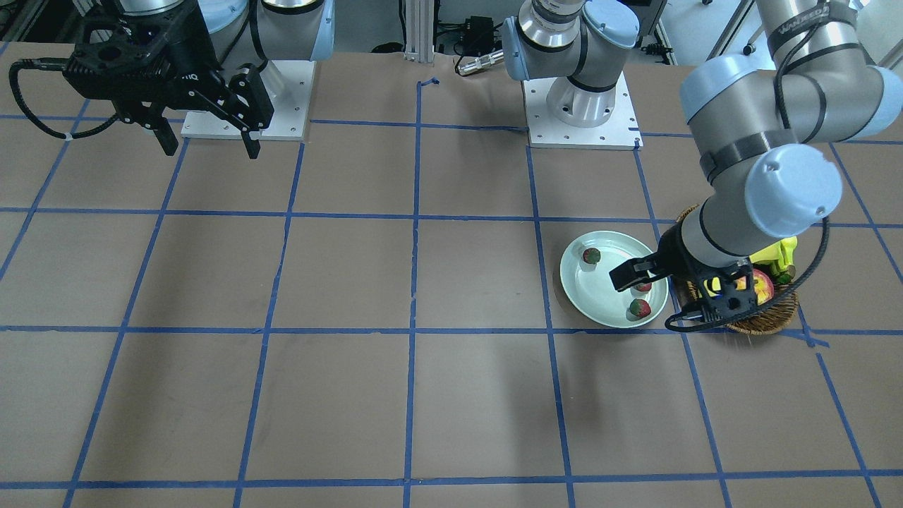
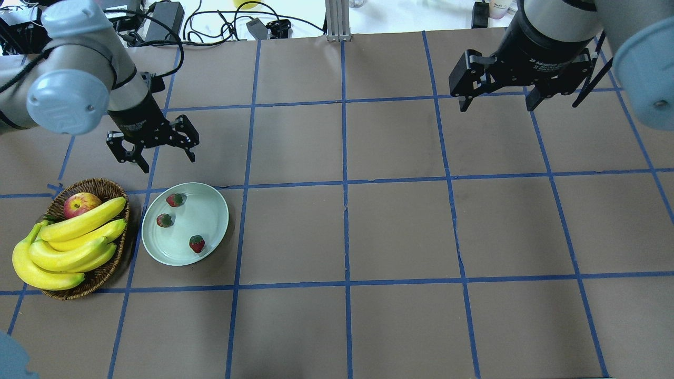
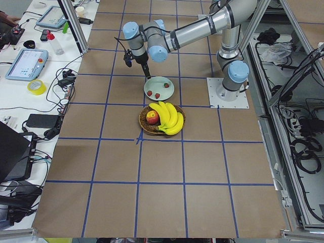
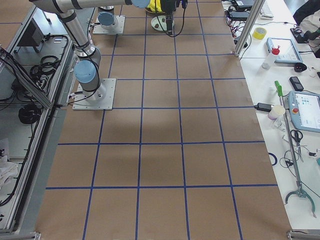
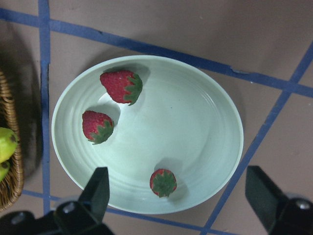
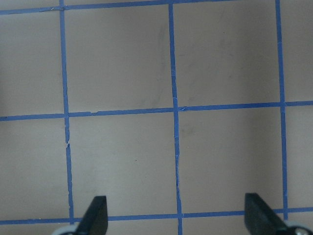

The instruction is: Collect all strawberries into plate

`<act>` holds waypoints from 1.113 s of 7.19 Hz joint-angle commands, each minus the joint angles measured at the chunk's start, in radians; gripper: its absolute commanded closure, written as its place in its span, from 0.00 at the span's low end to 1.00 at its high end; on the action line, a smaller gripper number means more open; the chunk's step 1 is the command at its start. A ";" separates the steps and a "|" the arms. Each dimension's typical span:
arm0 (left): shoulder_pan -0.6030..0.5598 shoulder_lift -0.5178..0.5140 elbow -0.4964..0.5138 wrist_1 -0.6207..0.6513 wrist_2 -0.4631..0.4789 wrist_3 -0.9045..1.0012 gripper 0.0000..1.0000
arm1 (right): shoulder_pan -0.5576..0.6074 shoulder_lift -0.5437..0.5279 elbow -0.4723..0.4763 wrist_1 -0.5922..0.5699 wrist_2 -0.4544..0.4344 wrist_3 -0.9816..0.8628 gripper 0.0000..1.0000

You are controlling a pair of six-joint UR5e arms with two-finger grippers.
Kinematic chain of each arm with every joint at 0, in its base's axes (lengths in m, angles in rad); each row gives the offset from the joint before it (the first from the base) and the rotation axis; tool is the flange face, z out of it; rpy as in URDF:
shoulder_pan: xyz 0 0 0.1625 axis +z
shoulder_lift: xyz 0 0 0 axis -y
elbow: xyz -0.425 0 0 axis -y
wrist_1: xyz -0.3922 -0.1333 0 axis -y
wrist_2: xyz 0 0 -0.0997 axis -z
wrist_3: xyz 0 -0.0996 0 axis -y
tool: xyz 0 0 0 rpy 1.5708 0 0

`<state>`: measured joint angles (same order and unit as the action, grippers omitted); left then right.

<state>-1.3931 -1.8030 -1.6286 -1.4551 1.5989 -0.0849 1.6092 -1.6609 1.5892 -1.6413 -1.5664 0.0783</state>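
Strawberries point(image 5: 121, 86) lie on plate point(image 5: 195, 122) beneath left claw point(image 2: 169, 163).

A brown table point(image 2: 400, 231) gridded with blue tape point(image 2: 345, 182) stands beside a white bench point(image 3: 48, 73) carrying tablets point(image 3: 23, 65).

Right gripper point(image 2: 496, 105) body: "2F Adaptive…"; other txt illegible.

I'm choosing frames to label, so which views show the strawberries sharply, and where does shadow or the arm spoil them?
Left wrist view: strawberries sharp on the plate, soft shadows only, dark fingers slightly blurred. Overhead view: small but clear, evenly lit. Front-facing view: the left arm partly hides one berry.
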 commanded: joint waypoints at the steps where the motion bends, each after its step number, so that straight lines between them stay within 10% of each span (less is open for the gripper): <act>1: -0.013 0.097 0.128 -0.188 -0.026 0.001 0.00 | 0.000 0.000 0.000 0.000 0.000 0.000 0.00; 8: -0.109 0.252 0.122 -0.231 -0.071 0.014 0.00 | -0.002 0.000 -0.002 0.008 -0.001 0.000 0.00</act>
<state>-1.4893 -1.5673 -1.5040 -1.6798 1.5406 -0.0721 1.6079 -1.6613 1.5870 -1.6343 -1.5682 0.0782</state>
